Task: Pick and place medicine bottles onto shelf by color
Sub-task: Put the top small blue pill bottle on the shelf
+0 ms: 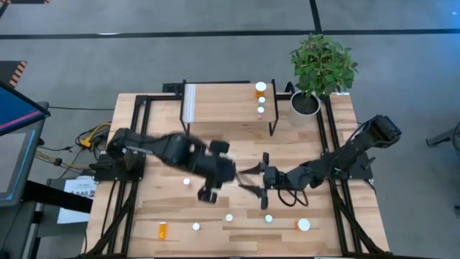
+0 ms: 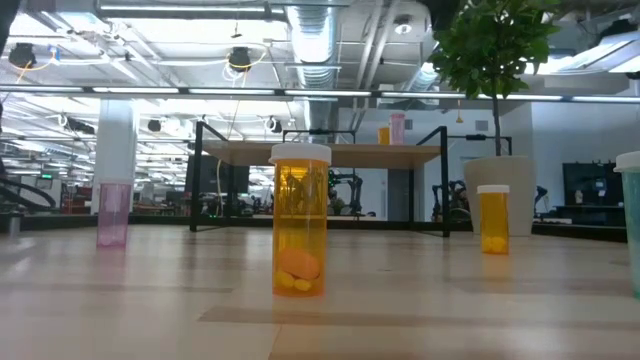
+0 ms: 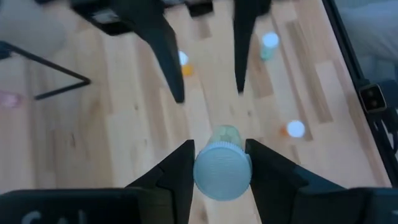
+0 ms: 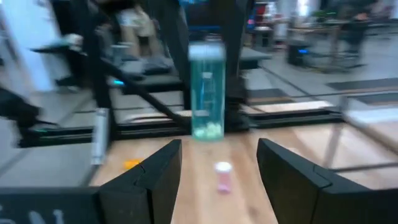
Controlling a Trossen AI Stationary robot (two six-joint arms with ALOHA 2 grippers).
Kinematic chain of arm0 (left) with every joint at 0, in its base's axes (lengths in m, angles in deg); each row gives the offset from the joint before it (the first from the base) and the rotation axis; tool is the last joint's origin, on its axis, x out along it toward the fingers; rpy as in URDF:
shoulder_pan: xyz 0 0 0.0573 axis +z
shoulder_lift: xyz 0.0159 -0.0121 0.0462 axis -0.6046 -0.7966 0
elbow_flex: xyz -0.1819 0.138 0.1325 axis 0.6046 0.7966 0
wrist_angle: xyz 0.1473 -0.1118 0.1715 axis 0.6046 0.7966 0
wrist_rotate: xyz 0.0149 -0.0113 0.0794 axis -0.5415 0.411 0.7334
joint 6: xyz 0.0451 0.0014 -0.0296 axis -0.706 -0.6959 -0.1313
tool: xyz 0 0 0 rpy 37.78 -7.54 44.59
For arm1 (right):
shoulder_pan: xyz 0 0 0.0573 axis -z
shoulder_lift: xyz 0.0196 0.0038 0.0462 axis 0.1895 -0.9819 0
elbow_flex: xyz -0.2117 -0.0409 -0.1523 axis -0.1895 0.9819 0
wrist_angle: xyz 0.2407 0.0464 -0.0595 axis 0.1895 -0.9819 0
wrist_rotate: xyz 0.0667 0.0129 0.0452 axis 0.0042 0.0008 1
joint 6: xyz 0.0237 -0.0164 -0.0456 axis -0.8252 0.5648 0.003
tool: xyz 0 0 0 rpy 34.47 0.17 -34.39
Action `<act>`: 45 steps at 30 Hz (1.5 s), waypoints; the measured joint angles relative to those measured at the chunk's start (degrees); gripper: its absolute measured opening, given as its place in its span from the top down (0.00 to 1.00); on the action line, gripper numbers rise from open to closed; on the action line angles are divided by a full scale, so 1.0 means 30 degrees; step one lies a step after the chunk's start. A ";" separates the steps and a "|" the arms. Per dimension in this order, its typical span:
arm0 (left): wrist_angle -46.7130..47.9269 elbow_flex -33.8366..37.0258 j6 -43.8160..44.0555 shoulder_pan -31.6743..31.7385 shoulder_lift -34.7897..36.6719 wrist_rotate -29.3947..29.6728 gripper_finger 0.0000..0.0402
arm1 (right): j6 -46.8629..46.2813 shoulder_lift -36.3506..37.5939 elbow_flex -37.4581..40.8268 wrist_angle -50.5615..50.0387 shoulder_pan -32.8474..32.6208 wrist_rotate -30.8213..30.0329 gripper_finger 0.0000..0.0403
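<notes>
Mid-table handover, seen from above: your left tool (image 3: 219, 171) is clamped on a green bottle (image 3: 222, 169) just under its white cap and carries it clear of the table (image 1: 237, 223). Your right tool (image 1: 257, 188) faces it just beside, fingers apart and empty, so the bottle hangs between the two arms. The shelf (image 1: 223, 104) stands at the table's far side, with an orange bottle (image 1: 260, 89) and two smaller ones in a row at its end nearest the plant (image 1: 322, 61). Several more bottles remain on the table. Judged step: transport of the green bottle. Next, you need the right fingers to close round its body before the left tool lets go
</notes>
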 joint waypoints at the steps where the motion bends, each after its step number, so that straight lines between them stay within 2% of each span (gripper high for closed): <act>1: -0.0060 0.0234 0.0300 -0.0460 -0.0029 0.0331 0.70 | -0.0134 -0.0004 0.0000 0.0151 -0.0120 0.0400 0.42; 6: -0.1214 0.1560 0.1155 -0.2214 -0.0005 0.1826 0.70 | -0.1348 -0.0011 0.0000 0.0460 -0.0384 0.2374 0.42; 11: -0.3179 0.3926 0.1456 -0.3359 0.0550 0.3307 0.70 | -0.1469 -0.0011 0.0000 0.0463 -0.0860 0.2453 0.42; 15: -0.6163 0.7699 0.1472 -0.3443 0.2125 0.3126 0.70 | -0.1409 -0.0011 -0.0001 0.0382 -0.0975 0.2453 0.42; 22: -1.4053 1.5533 0.2183 -0.2596 0.7362 0.1141 0.70 | -0.1566 -0.0004 -0.0002 0.0188 -0.0723 0.2488 0.42; 26: -1.7235 1.8329 0.2194 -0.2568 0.9239 0.1030 0.70 | -0.2536 -0.0799 -0.0177 0.0508 -0.0171 0.3445 0.42; 30: -1.7793 1.9440 0.2264 -0.2568 0.9668 0.1016 0.70 | -0.3181 -0.2766 -0.1324 0.0351 0.0278 0.3954 0.42; 34: -1.7828 1.9787 0.2435 -0.2650 0.9668 0.0994 0.70 | -0.3370 -0.4427 -0.2900 0.0277 0.0754 0.5518 0.42; 37: -1.7779 1.9974 0.2570 -0.2708 0.9668 0.0899 0.70 | -0.3780 -0.5011 -0.3973 -0.0156 0.1027 0.6473 0.42; 45: -1.7799 1.9967 0.2665 -0.2742 0.9668 0.0688 0.70 | -0.4471 -0.5621 -0.5275 -0.1599 0.1234 0.6855 0.42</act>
